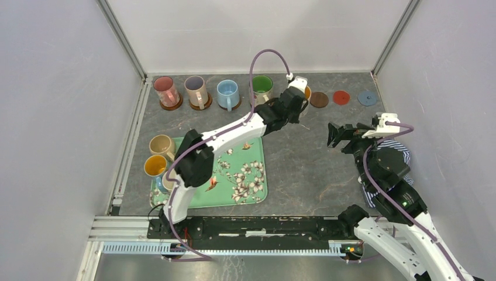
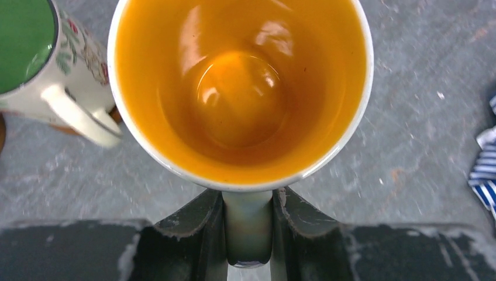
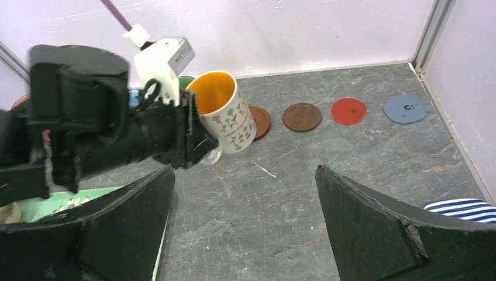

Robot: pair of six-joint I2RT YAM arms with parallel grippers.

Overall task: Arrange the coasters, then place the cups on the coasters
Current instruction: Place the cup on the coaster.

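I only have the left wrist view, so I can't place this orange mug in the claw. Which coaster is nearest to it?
Observer: A wooden coaster lies just behind the tilted orange mug, partly hidden by it.
Operator: Any other free ones?
Observer: Three in a row to its right: dark brown coaster, red coaster, blue-grey coaster.
Operator: Is the right claw in my way?
Observer: No, the right claw hangs open, apart from the mug, nearer the arms' bases.

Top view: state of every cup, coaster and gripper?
orange cup: held by handle, tilted
left gripper: shut on orange cup
right gripper: open, empty
pink cup, lilac cup, blue cup, green cup: upright on coasters
wooden coaster: bare
dark brown coaster, red coaster, blue-grey coaster: bare
tan cup, yellow cup: off coasters
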